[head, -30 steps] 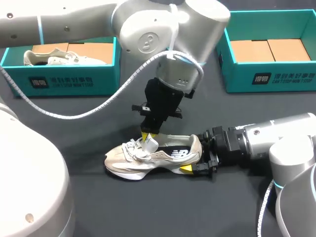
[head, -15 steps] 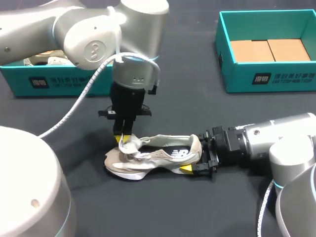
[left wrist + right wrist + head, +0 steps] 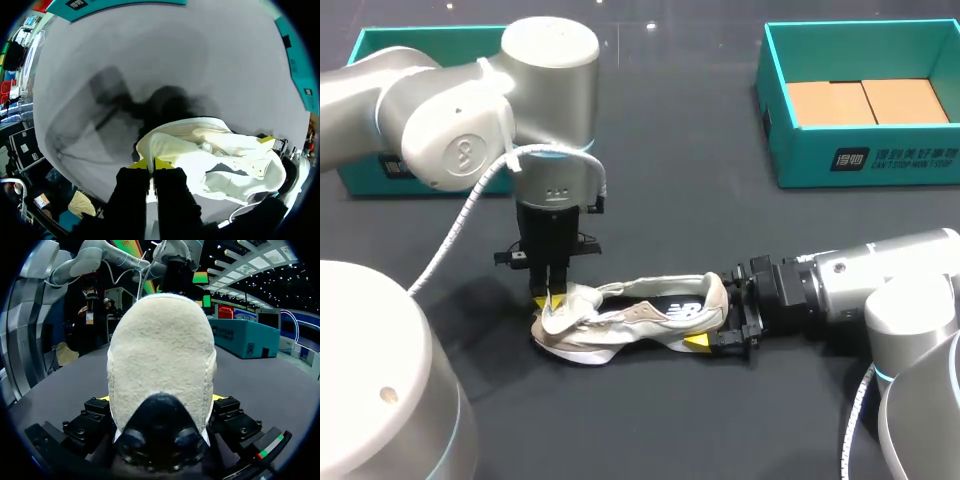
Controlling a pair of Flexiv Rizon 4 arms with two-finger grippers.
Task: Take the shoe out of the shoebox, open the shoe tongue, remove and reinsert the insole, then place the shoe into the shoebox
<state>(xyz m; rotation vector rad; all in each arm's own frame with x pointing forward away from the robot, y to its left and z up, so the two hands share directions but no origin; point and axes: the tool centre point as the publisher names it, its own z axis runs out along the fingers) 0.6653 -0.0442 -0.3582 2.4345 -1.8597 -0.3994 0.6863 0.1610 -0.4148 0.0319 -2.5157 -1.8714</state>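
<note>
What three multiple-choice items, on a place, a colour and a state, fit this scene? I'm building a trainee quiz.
1. Where is the shoe? A in a shoebox; B on the table; C held in the air.
2. What colour is the right-hand shoebox? A red; B teal; C white.
3. What does the left gripper hold? A nothing; B a shoebox; C the tongue.
B: its sole rests on the table. B: its walls are teal. C: it is pinched shut on the tongue.
</note>
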